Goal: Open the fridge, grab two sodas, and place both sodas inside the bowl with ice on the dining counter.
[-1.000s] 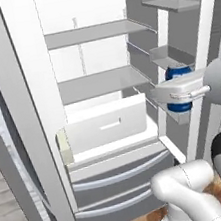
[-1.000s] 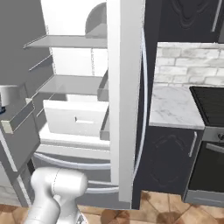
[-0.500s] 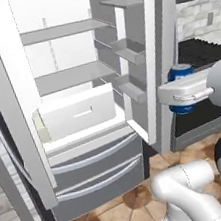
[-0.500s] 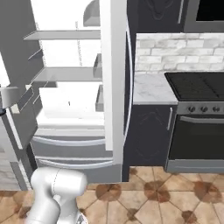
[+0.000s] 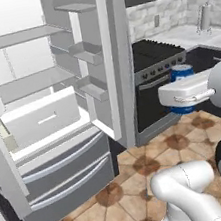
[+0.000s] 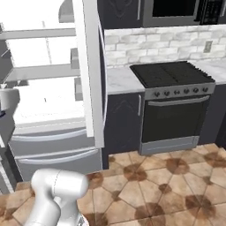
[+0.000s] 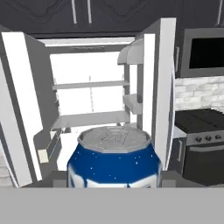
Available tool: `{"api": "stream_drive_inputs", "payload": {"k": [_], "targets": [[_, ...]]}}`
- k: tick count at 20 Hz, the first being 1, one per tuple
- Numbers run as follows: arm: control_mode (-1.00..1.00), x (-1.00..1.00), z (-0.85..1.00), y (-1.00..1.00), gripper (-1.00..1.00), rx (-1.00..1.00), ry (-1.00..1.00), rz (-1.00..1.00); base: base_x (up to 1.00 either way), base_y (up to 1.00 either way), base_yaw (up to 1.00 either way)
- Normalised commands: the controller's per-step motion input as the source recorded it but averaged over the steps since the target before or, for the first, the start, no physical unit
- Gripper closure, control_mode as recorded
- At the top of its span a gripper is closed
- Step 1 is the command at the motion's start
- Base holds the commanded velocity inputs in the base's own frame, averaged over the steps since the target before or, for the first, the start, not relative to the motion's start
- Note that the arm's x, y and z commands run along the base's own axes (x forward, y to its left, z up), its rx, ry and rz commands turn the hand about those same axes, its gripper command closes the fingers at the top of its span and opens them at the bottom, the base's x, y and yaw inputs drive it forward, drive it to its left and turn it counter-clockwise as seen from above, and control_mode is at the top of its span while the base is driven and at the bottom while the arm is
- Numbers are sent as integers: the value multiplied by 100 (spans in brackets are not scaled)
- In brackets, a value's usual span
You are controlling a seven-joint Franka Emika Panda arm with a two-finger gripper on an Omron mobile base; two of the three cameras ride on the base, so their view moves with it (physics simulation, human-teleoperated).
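My gripper (image 5: 181,94) is shut on a blue soda can (image 5: 180,73) with a silvery top and holds it upright in the air, to the right of the fridge (image 5: 118,55). In the hand view the soda can (image 7: 114,162) sits close up between my fingers, with the fridge (image 7: 92,103) straight behind it. Both fridge doors stand open, showing white shelves and door bins. The right base view shows the fridge (image 6: 90,70) at the left. The bowl with ice and the dining counter are out of view.
A white fridge drawer (image 5: 42,117) is pulled partway out above the grey lower drawers. A black stove (image 6: 174,88) stands right of the fridge, with a microwave (image 6: 176,11) above it. A marble worktop with a tap (image 5: 203,17) lies at the far right. Tiled floor (image 6: 167,185) lies open ahead.
The whole picture has swung right as the base turns: the fridge slid left and the stove came into view. The can stays held in my gripper.
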Motion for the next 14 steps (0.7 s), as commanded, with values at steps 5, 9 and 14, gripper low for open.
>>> {"api": "stream_drive_inputs", "payload": {"k": [5,9,14], "targets": [[100,0,0,0,100,0,0,0,-70,34,-48],[100,0,0,0,100,0,0,0,-55,41,-46],[100,0,0,0,100,0,0,0,22,14,-18]]}}
